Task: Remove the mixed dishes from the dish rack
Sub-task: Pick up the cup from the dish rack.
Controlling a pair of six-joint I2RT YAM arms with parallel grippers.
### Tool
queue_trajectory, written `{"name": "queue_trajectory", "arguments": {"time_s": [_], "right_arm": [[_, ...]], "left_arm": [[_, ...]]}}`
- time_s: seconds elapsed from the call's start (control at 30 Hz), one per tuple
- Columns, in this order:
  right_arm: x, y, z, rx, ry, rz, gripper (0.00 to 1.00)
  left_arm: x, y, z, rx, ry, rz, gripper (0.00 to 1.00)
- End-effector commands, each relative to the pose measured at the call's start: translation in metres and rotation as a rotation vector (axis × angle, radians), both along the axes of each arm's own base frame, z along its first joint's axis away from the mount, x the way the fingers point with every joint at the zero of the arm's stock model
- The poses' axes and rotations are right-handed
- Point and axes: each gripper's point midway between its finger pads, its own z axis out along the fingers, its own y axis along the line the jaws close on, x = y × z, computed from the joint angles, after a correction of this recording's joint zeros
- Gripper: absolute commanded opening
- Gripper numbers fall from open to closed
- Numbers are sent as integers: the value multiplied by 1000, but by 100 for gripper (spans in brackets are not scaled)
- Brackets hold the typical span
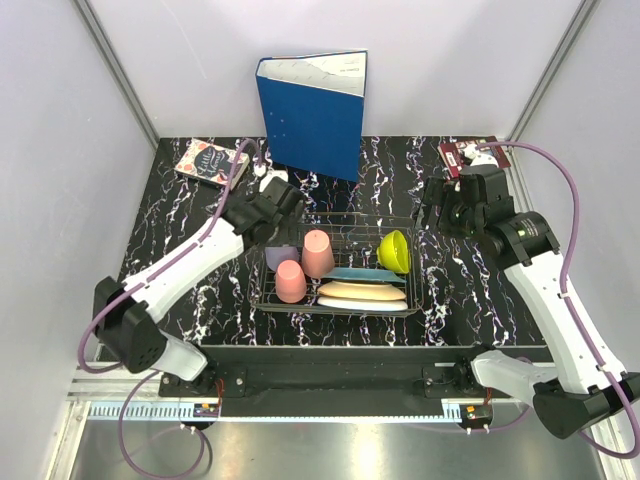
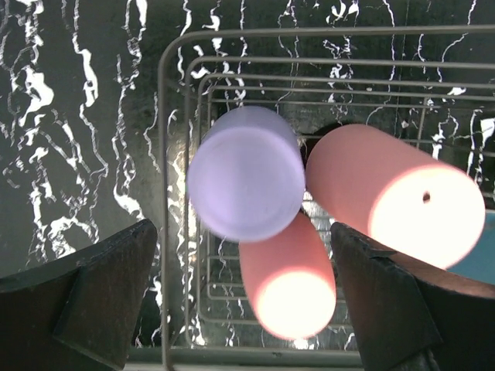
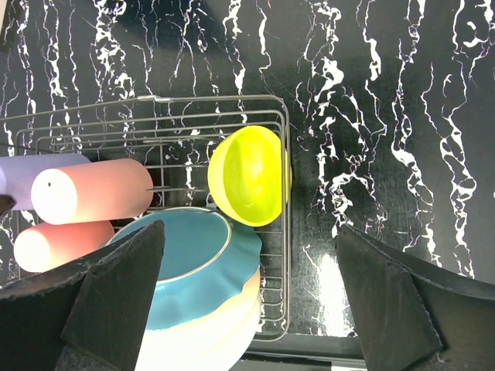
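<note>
The dark wire dish rack stands mid-table. It holds two pink cups, a lavender cup, a yellow-green bowl, and stacked teal, cream and white plates. My left gripper is open and empty above the rack's back left. In its wrist view the lavender cup and pink cups lie below. My right gripper is open and empty, above the rack's right end, over the bowl and teal plate.
A blue binder stands upright behind the rack. A small patterned book lies at the back left and a dark red one at the back right. White walls close in the black marbled table on three sides.
</note>
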Motion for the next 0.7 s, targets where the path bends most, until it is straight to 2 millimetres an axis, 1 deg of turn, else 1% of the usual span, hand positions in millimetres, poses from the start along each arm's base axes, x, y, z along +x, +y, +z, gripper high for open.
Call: {"name": "queue_trajectory", "arguments": {"time_s": [0.0, 0.17, 0.3, 0.4, 0.53, 0.67], "right_arm": [[-6, 2, 4, 9, -9, 14, 100], [-5, 2, 0, 2, 3, 15, 100], [-4, 2, -4, -6, 14, 16, 100], [-3, 2, -8, -16, 24, 18, 100], [-2, 2, -13, -24, 34, 19, 100], [0, 3, -18, -28, 40, 23, 100]], "left_arm": [[25, -11, 9, -40, -60, -10, 99], [34, -8, -4, -58, -25, 13, 98], [38, -7, -13, -64, -12, 13, 95], [37, -9, -17, -64, 0, 5, 89], [37, -11, -19, -76, 4, 0, 78], [34, -13, -20, -86, 13, -9, 73]]}}
